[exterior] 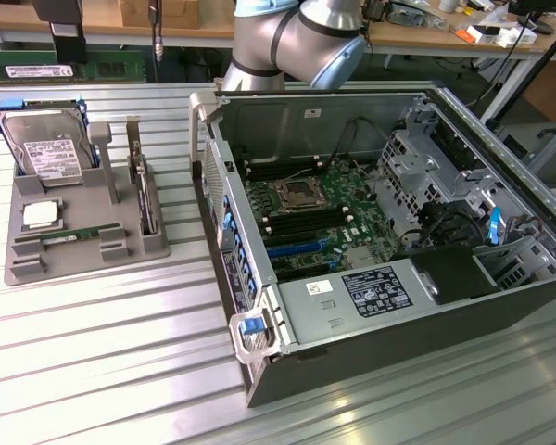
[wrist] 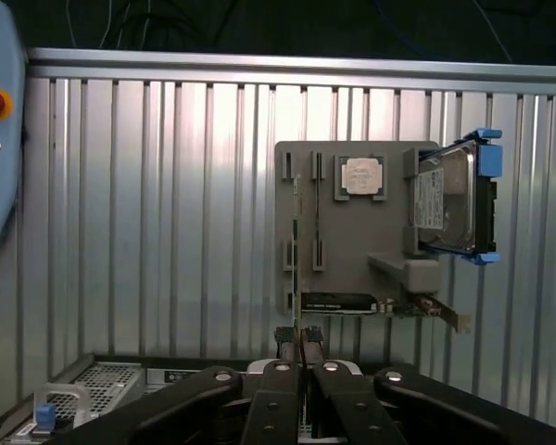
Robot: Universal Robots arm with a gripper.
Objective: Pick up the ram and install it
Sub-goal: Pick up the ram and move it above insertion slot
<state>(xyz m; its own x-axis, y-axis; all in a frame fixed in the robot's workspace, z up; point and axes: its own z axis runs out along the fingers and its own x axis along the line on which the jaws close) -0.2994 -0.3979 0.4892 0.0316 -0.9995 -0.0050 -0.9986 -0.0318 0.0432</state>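
Arm [exterior: 296, 37] in exterior view: I see it bent over the computer case [exterior: 398, 343] at its twelve o'clock rim. Ram [exterior: 71, 238] lies in the grey tray [exterior: 18, 269], nine o'clock of the case. Wrist view: gripper [wrist: 298, 338] fingers pressed together, holding another ram stick.

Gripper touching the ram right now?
Touching. In the exterior view one ram stick lies in the gray tray, nothing on it; in the wrist view the shut gripper holds another.
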